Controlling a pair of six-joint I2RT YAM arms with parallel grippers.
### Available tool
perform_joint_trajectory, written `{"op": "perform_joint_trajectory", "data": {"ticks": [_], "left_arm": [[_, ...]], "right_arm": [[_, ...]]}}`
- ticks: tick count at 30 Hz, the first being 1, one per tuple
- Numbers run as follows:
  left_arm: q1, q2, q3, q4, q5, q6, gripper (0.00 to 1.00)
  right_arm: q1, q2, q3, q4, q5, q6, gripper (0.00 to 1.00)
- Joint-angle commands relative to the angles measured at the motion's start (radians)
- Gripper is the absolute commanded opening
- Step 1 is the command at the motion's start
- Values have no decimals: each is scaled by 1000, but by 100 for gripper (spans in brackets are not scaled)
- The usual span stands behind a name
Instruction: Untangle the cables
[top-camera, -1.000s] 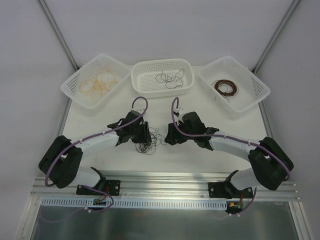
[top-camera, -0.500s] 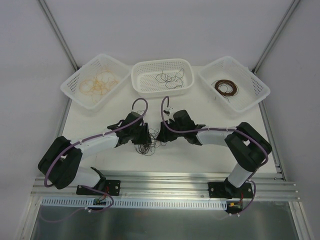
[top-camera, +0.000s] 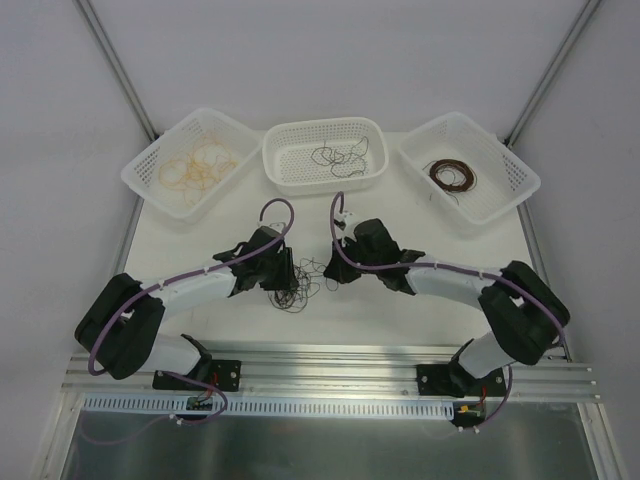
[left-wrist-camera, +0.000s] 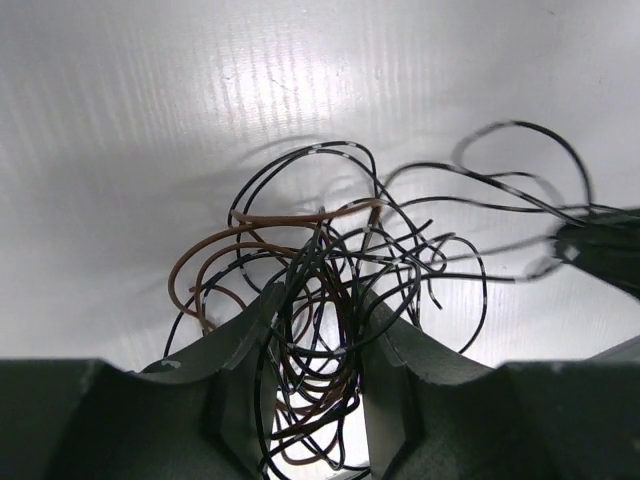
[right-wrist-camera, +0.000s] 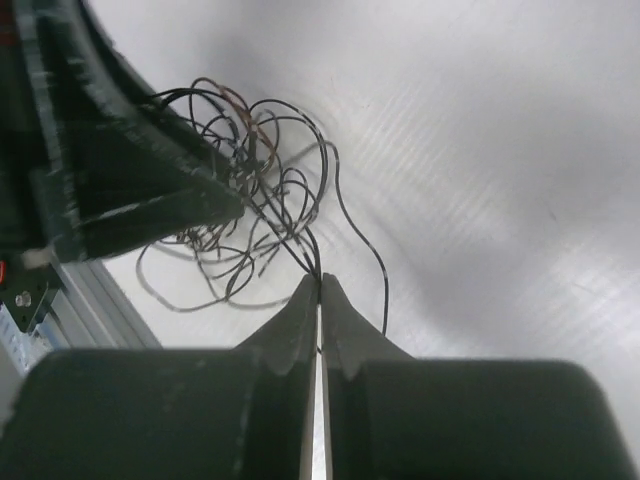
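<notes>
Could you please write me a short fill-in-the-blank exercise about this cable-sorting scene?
1. The number of white baskets at the table's far side is ____.
2. The tangle of cables lies on the table between the two ____.
3. The right claw is ____ on a black strand of the tangle.
4. The brown coil lies in the basket on the ____ side.

Missing words: three; claws; shut; right

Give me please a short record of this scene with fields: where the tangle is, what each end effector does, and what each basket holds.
tangle: black and brown cables on the table, between the arms
left end effector: closed on the cable bundle
right end effector: shut on a black strand
left basket: yellow-tan cables
middle basket: black cables
right basket: dark brown cables
</notes>
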Motion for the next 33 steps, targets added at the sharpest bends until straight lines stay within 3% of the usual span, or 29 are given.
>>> {"op": "perform_joint_trajectory", "data": {"ticks": [1,14,23,33], "left_arm": [[25,-14,-12,-8,-41,21,33],[112,-11,-3,-72,-122,50,32],[140,-11,23,-135,-180,73,33],[158,-1,53,-164,-202,81,34]], "right_arm": [[3,-193,2,-164,107,-88,1],[-84,-633,306,-773,338,-295,1],[-233,-784,611,-893,391,-332,1],[-236,-830,693,-876,454,-344,1]]}}
